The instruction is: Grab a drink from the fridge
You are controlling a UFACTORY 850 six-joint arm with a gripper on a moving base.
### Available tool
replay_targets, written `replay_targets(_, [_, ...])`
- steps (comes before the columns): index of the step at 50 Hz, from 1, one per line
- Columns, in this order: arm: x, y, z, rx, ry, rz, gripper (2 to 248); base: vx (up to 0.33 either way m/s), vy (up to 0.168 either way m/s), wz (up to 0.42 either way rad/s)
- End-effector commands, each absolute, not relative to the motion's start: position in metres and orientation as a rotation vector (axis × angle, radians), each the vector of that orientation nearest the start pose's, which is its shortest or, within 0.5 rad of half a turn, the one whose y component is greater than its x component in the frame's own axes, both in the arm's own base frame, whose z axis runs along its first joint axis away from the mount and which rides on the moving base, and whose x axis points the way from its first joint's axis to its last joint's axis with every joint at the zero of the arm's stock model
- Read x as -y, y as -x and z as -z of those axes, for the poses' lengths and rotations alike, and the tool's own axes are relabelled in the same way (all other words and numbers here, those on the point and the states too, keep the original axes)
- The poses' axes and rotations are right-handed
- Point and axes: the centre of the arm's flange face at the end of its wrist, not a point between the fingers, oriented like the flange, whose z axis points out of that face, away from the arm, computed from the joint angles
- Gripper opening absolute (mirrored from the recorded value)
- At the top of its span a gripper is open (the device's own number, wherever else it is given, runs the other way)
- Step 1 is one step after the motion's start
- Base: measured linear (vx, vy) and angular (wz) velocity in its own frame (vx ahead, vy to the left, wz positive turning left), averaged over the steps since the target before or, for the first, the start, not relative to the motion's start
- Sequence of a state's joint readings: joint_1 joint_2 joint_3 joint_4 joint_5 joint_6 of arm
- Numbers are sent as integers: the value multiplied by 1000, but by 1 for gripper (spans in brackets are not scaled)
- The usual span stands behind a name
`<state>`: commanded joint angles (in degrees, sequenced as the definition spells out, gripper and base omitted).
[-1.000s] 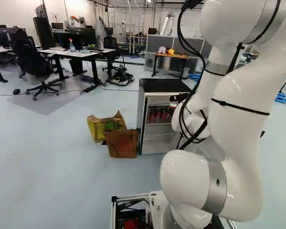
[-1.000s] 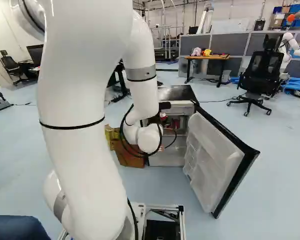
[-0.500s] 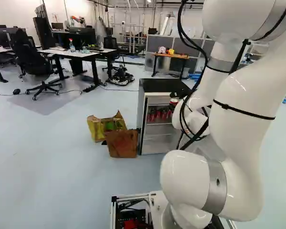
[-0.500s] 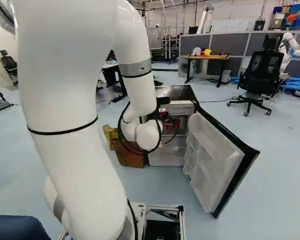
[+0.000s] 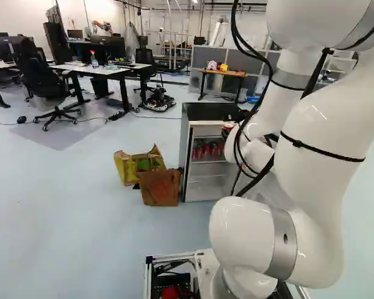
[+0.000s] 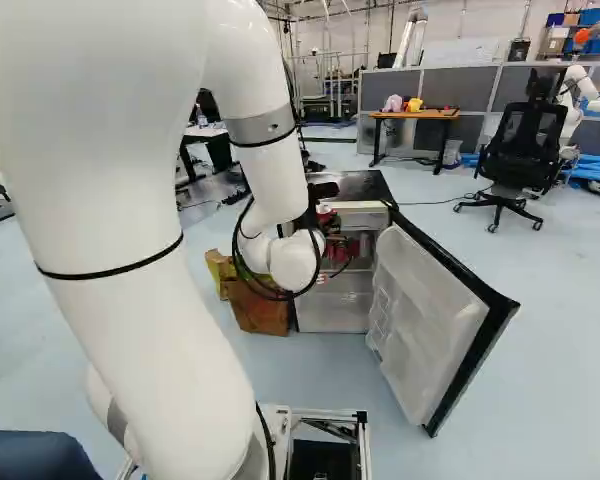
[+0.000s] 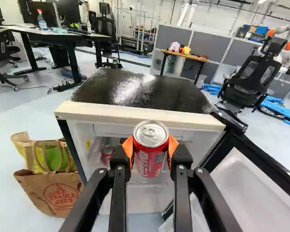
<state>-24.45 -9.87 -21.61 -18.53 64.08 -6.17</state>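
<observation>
The arm (image 6: 130,250) is climbing: over these last moments the red drink can (image 7: 151,157) is rising with it against the front of the fridge (image 7: 135,113), while the base is staying put. The hand (image 7: 151,150) is clamping that 1 can from 2 sides, its orange pads (image 7: 128,147) pressing on the can's flanks. The can is hanging roughly upright in front of the opening, its lid now showing against the fridge's front top edge in the wrist view.

For the task, this is looking like the grab itself is done and the carrying-off is beginning. Other cans (image 5: 206,149) are sitting on the shelf inside (they are not needing any attention), and the door (image 6: 430,310) is standing wide open, beside the arm's likely way out. The next move is probably calling for a steady draw back towards the base, keeping clear of the door; a sideways swing would be risking a knock there, or a slipping can.
</observation>
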Motion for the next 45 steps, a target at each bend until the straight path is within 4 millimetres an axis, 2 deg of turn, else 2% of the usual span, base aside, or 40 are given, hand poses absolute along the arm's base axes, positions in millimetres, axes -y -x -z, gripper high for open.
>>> replay_targets(45, [134,-366,-373,-22,2698,2020,93,0,0,0])
